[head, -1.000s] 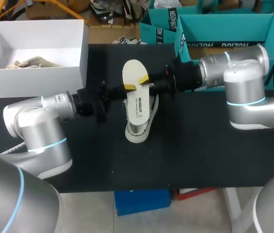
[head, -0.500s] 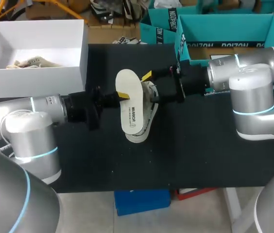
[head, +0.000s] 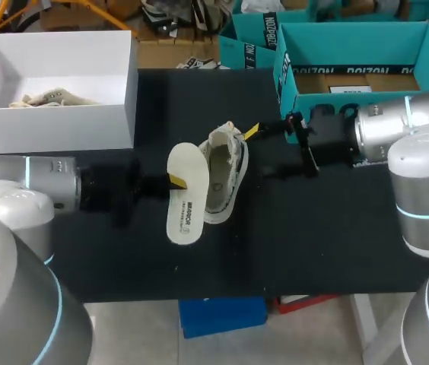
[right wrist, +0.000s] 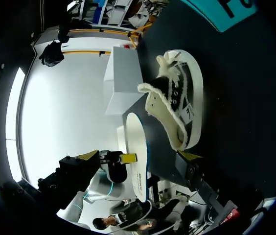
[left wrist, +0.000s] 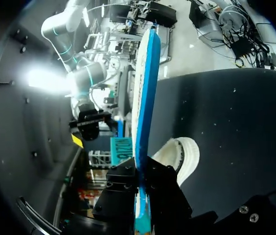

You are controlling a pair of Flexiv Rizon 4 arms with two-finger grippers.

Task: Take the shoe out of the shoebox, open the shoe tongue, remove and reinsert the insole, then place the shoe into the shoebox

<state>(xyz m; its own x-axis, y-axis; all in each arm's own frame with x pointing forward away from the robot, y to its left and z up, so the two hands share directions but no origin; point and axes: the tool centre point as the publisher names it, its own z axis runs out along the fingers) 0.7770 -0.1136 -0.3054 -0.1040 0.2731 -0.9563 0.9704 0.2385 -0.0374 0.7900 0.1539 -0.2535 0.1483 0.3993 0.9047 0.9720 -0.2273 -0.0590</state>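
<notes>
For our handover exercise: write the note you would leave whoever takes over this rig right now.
Left claw: shut on the insole, which is out of the shoe and beside it.
Right claw: open, near the shoe's far end, gripping nothing.
The shoe is on the black table; the white shoebox stands open at the far left.
Done: shoe out, insole removed.
Left: reinsert the insole, box the shoe.

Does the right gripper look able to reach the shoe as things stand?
Probably yes. The right gripper is open close beside the shoe, with nothing between them; the left gripper holds the insole on the shoe's far side.
</notes>
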